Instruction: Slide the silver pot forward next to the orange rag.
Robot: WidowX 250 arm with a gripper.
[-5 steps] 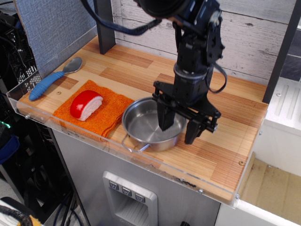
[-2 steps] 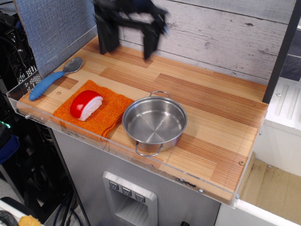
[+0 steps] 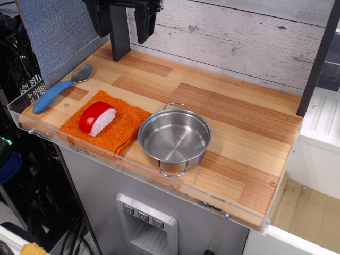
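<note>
Whitewashed plank wall behind a striped wooden surface point(image 3: 239, 127) edged with clear acrylic. At 6 o'clock, near the front edge: the shallow round stainless-steel silver pot point(image 3: 175, 139), upright, empty, its rim just beside the square bright-orange woven rag point(image 3: 125, 129) at 9 o'clock. On the rag lies a red-and-white toy sushi piece point(image 3: 97, 118). At 10 o'clock, a blue-handled metal spoon point(image 3: 59, 89). At 11 o'clock, raised: the black gripper point(image 3: 124, 18), fingers point(image 3: 144, 21) spread apart, holding nothing.
</note>
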